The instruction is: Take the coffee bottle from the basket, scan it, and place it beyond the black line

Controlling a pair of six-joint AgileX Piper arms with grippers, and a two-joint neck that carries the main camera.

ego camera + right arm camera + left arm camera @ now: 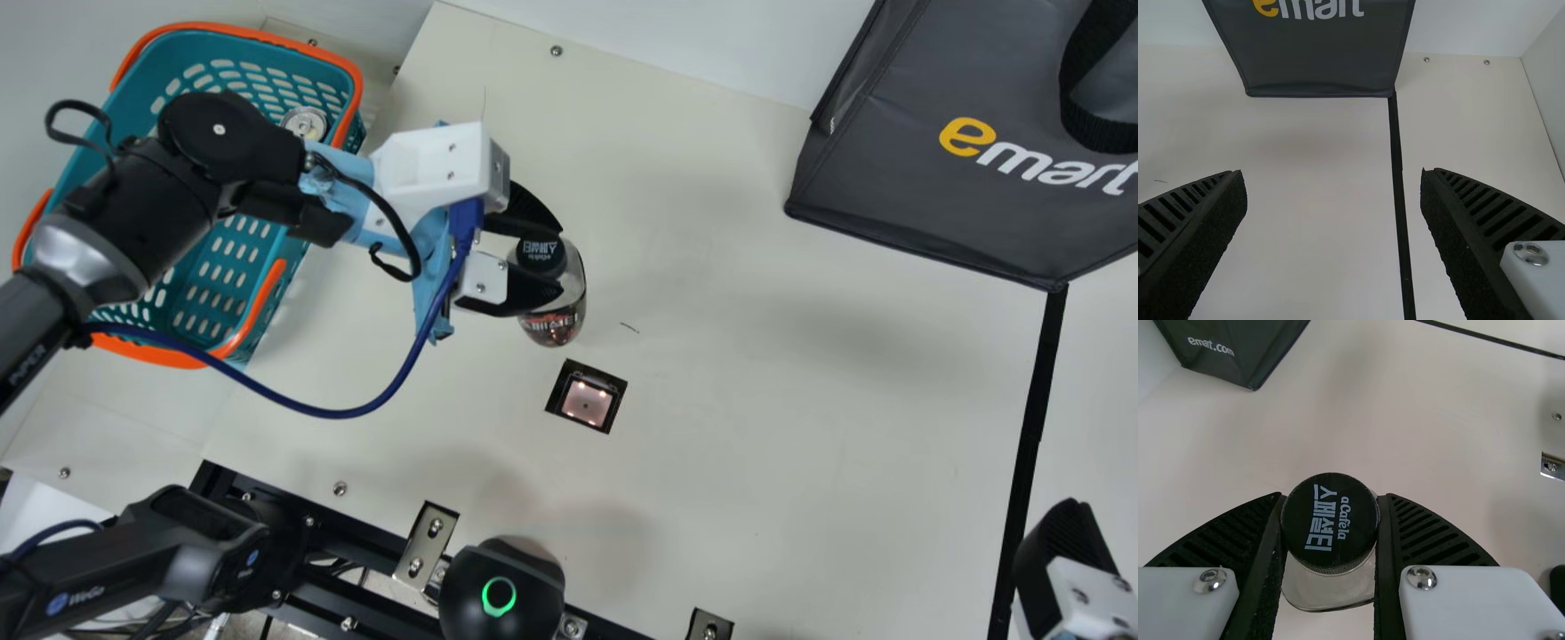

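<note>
In the main view, the left gripper (560,259) pinches the coffee bottle (555,324) — near the scanner window (586,404), at its eleven o'clock — while the right gripper (1065,556), at four o'clock, is spread.

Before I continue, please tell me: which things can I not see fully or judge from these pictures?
- Basket floor: partly hidden by the left arm, main view.
- Coffee bottle: side facing away, hidden by its own body, main view.
- Bottle touching the table or not: unclear from above, main view.
- Bag and right gripper: cut off by the main view's edge.
</note>
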